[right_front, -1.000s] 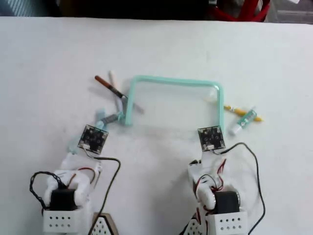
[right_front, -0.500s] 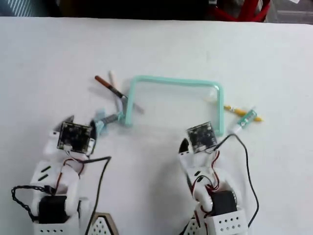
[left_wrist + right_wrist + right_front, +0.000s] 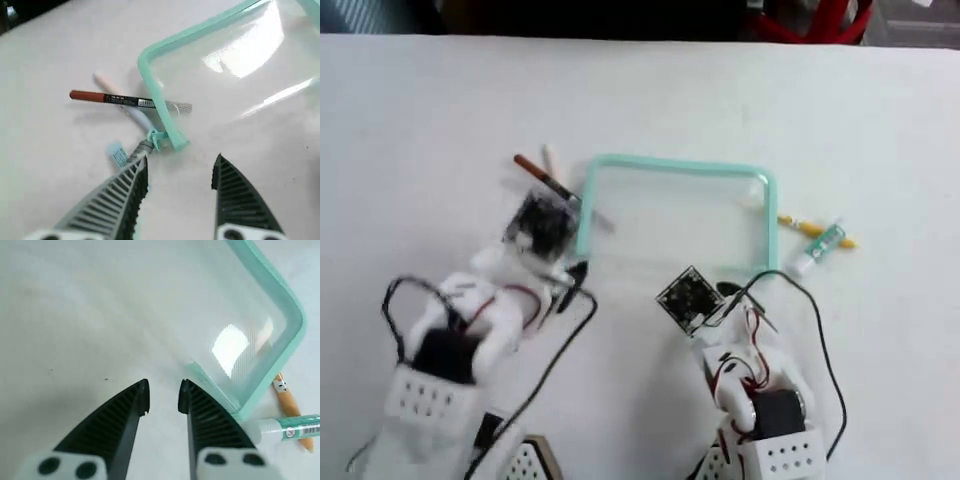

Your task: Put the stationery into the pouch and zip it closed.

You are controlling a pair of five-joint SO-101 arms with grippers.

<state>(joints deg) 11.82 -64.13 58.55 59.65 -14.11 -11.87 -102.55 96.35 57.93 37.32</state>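
White table [image 3: 880, 110] carries everything. The clear pouch [image 3: 675, 165], trimmed in mint green, lies flat in the middle of the high view. I cannot tell whether its mouth is open.

The left gripper [image 3: 180, 162] hangs just off the pouch's lower left corner, its jaws spread wide with nothing between them. The right gripper [image 3: 162, 387] hangs by the pouch's lower right edge, its jaws parted only narrowly, and it too is empty.

None of the stationery is inside yet. Left of the pouch in the high view, two pens lie crossed. The brown pen [image 3: 115, 98] is on top, with its tip running under or against the trim. A pale pen [image 3: 102, 80] lies beneath it, and a grey piece lies apart from them. At the right, a yellow pen [image 3: 810, 228] and a small tube [image 3: 822, 243] lie touching, just beside the trim.

The mint zip pull [image 3: 157, 137] sits at the pouch's near corner, touching the grey piece's end.

The step in hand looks like the left arm's first pick:
- Take the brown pen first, since it lies on top.
- Close across its barrel near the red end, well away from the crossing, so the other pen is not dragged along.
- Come down square to the barrel, because a thin round pen will roll out of a slanted pinch.
- Keep the jaws off the zip pull.
- The right gripper would help most by pinning or lifting the pouch's edge, as the light plastic will probably slide when a pen pushes in.
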